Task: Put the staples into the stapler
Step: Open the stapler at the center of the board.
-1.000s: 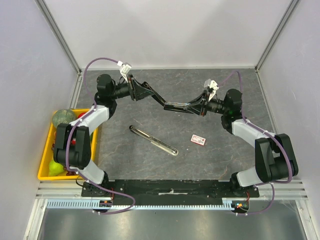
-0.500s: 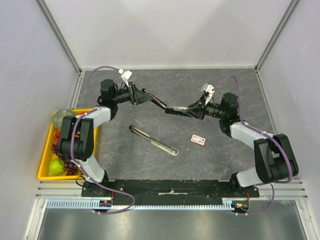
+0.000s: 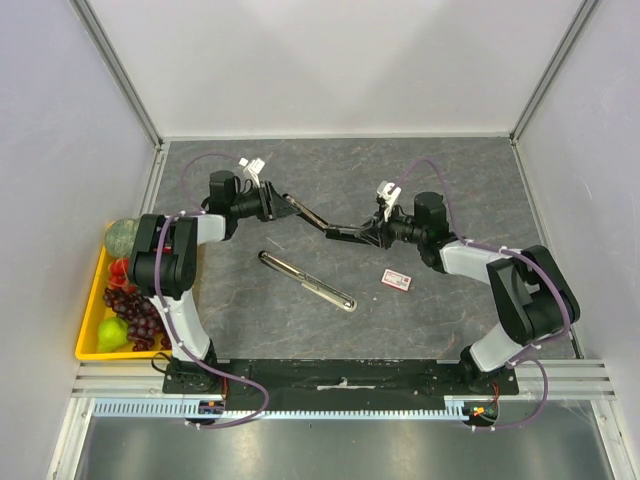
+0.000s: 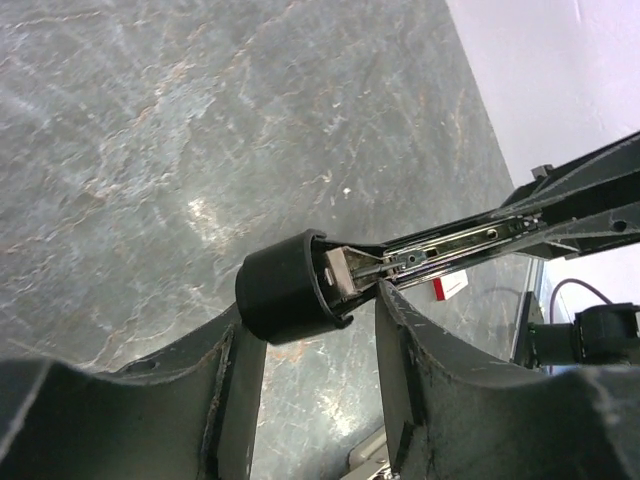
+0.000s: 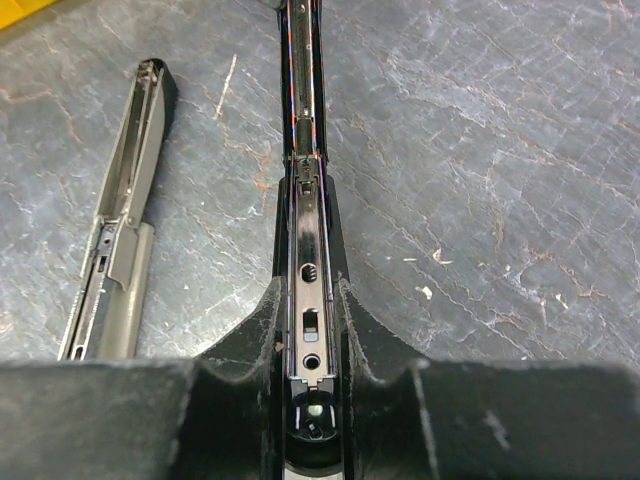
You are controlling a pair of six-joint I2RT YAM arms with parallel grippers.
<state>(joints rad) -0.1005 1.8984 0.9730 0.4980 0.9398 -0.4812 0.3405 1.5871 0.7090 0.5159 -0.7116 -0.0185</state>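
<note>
Overhead, the stapler (image 3: 318, 221) spans the gap between the two arms, a long black body with a bright metal magazine channel along its top. The left gripper (image 4: 312, 305) is part open around its rounded black end. The right gripper (image 5: 308, 290) pinches the other end, with the channel's slotted plate showing between its fingers. The staples box (image 3: 398, 279) is small, flat and white with red-pink print. It lies flat on the grey stone-patterned table (image 3: 450, 175), below the right gripper and apart from both. A second silver stapler, opened out, lies diagonally on the table left of the box, near it but not touching.
</note>
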